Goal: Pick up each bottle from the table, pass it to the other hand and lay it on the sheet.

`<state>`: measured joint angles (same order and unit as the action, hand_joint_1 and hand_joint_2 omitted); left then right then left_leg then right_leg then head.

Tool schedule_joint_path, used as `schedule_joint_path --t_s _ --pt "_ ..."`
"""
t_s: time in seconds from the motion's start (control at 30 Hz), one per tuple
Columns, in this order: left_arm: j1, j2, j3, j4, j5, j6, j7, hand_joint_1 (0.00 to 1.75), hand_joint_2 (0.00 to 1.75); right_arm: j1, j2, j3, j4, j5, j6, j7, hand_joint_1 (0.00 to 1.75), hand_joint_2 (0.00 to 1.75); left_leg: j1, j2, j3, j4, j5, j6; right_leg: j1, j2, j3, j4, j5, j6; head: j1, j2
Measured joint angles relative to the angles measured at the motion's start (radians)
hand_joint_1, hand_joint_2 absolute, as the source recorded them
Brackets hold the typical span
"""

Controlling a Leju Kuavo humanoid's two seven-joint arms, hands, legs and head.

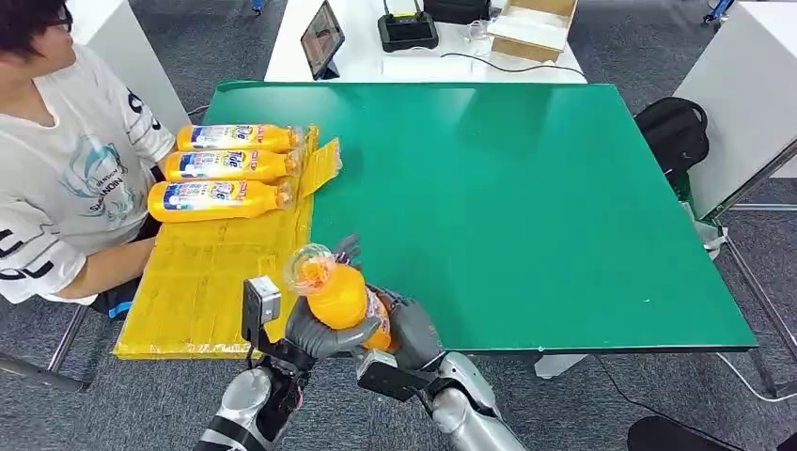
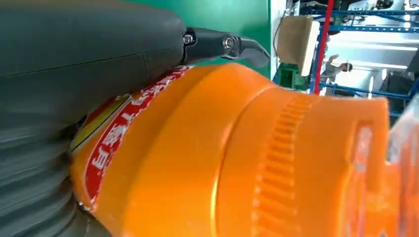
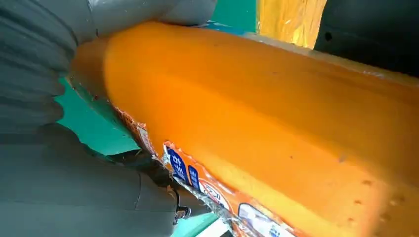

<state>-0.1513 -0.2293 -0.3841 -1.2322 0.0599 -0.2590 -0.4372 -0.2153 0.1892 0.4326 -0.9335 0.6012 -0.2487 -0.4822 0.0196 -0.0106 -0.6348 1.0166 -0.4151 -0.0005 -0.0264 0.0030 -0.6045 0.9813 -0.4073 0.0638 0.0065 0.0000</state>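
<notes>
Head view: an orange plastic bottle with a printed label [image 1: 340,297] is held above the near edge of the green desk [image 1: 526,188], just beside the yellow sheet [image 1: 216,272]. The left robot hand [image 1: 315,334] is wrapped around its upper body, and the right robot hand [image 1: 404,324] is closed on its other side. Three matching orange bottles [image 1: 226,175] are laid side by side at the far end of the sheet. A person in a white T-shirt [image 1: 66,160] is seated beside them.
</notes>
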Motion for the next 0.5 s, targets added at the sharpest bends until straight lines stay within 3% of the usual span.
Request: schedule_joint_path --t_s 0.5 --pt "-0.006 0.0 0.006 0.013 -0.019 0.009 -0.011 1.75 1.75 -0.002 0.0 0.002 0.013 -0.01 0.006 -0.001 1.75 1.75 0.0 0.0 0.0 0.0 0.0 0.0 0.0 0.0 0.0 0.0 0.0 0.0 0.0 0.0"
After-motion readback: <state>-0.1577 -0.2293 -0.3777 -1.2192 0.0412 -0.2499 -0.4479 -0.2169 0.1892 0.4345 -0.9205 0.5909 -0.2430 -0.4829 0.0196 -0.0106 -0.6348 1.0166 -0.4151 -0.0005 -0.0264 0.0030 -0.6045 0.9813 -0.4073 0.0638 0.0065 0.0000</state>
